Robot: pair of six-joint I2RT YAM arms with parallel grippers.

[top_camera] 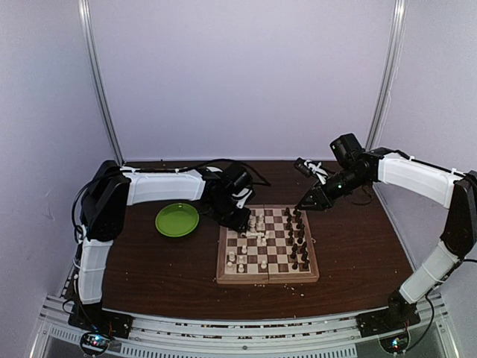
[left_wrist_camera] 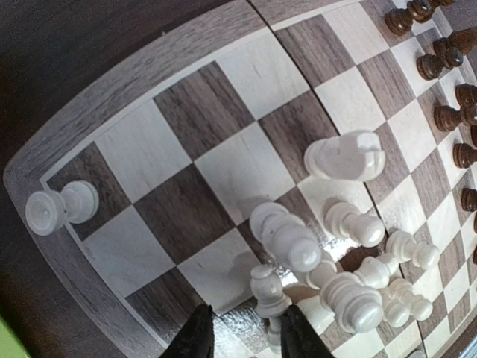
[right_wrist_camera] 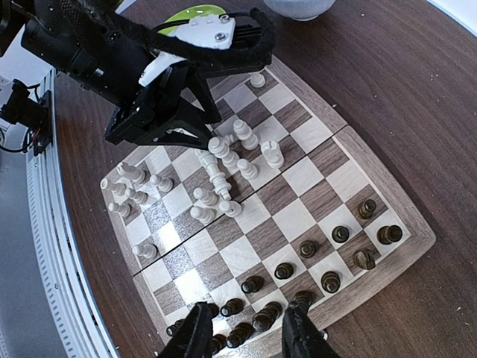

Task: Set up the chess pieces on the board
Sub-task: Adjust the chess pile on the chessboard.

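Observation:
The board (top_camera: pixel 222 277) lies at the table's middle. Cream-white chess pieces (top_camera: pixel 257 222) crowd its left half and dark ones (top_camera: pixel 298 239) line its right side. My left gripper (top_camera: pixel 242 221) hangs low over the far-left corner, open. In the left wrist view a small white piece lies on its side just beyond the fingertips (left_wrist_camera: pixel 298 334), close to the right one, with a gap on its other side. A white piece (left_wrist_camera: pixel 59 209) occupies the corner square. My right gripper (right_wrist_camera: pixel 247 335) is open above the crowded dark pieces (right_wrist_camera: pixel 261 317) at the board's edge (right_wrist_camera: pixel 417 246), holding nothing.
A round green plate (top_camera: pixel 177 220) sits left of the board, close to the left arm (right_wrist_camera: pixel 171 82). A pale bowl (right_wrist_camera: pixel 298 6) stands beyond the board's far side. Cables (top_camera: pixel 313 168) lie at the back right. Pale crumbs dot the dark table (top_camera: pixel 358 253).

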